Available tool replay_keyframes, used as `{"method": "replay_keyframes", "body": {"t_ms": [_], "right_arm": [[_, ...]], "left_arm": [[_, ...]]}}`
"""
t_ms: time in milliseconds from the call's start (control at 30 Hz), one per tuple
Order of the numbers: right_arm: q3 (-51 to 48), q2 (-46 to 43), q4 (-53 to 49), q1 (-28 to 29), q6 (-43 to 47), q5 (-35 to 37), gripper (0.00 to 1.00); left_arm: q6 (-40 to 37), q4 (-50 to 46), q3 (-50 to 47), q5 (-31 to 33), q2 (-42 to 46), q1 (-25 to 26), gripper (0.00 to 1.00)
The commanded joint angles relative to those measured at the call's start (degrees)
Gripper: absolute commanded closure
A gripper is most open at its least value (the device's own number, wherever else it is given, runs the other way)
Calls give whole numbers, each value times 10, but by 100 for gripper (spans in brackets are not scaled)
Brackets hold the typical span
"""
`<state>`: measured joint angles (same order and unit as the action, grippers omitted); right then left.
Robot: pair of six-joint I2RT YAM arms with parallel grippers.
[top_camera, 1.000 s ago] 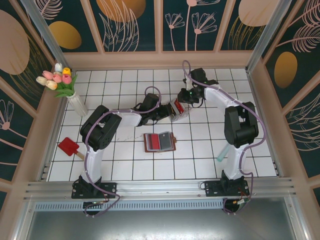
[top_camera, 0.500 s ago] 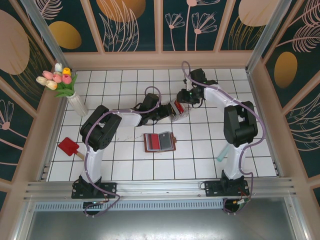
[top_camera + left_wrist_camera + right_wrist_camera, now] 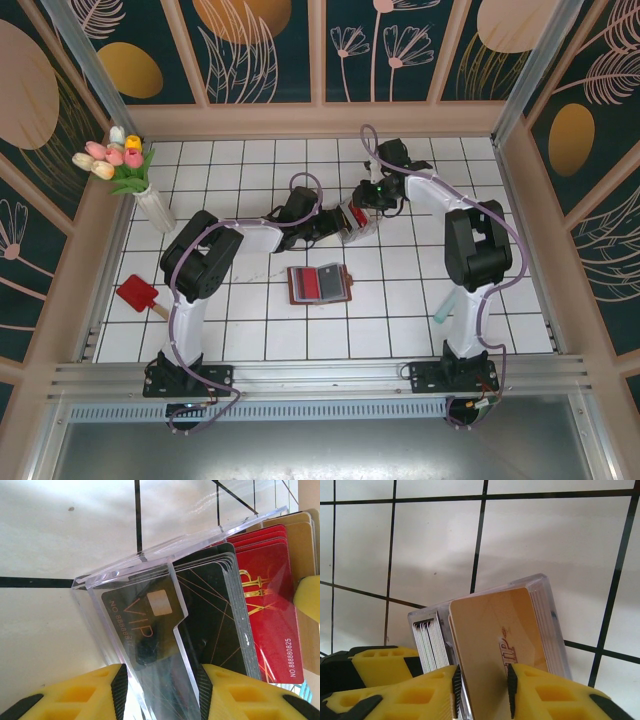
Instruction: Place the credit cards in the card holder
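The card holder (image 3: 318, 284), a brown wallet, lies open on the tiles in front of both arms. My left gripper (image 3: 338, 225) (image 3: 160, 685) is closed around the end compartment of a clear tray (image 3: 355, 218) (image 3: 150, 560), which it holds tilted. The tray holds credit cards in stacks: black (image 3: 210, 605), red (image 3: 270, 605) and tan. My right gripper (image 3: 368, 205) (image 3: 484, 690) reaches into the tray (image 3: 545, 587) from the other side. Its pads straddle a tan credit card (image 3: 495, 630) that stands a little proud of the stack. Whether they pinch it is unclear.
A white vase of tulips (image 3: 150, 205) stands at the back left. A red paddle-shaped thing (image 3: 135, 293) lies at the left edge. A teal stick (image 3: 443, 310) lies by the right arm. Wooden walls enclose the tiled table (image 3: 250, 320).
The right arm has shifted slightly to the left while its gripper stays at the tray. The left arm, the tray and the wallet have not moved.
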<state>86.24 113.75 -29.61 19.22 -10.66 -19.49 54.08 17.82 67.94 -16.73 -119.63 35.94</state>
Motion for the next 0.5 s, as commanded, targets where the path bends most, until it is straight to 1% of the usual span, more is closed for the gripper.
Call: {"method": "replay_keyframes", "body": {"t_ms": [0, 67, 467], "right_arm": [[14, -21, -12, 4, 1, -10, 70], [15, -24, -15, 4, 1, -11, 73], [12, -35, -18, 4, 1, -19, 73]], "left_arm": [[-11, -43, -13, 1, -10, 0, 57], [-12, -42, -12, 0, -10, -1, 57], [-12, -42, -14, 0, -10, 0, 57]]}}
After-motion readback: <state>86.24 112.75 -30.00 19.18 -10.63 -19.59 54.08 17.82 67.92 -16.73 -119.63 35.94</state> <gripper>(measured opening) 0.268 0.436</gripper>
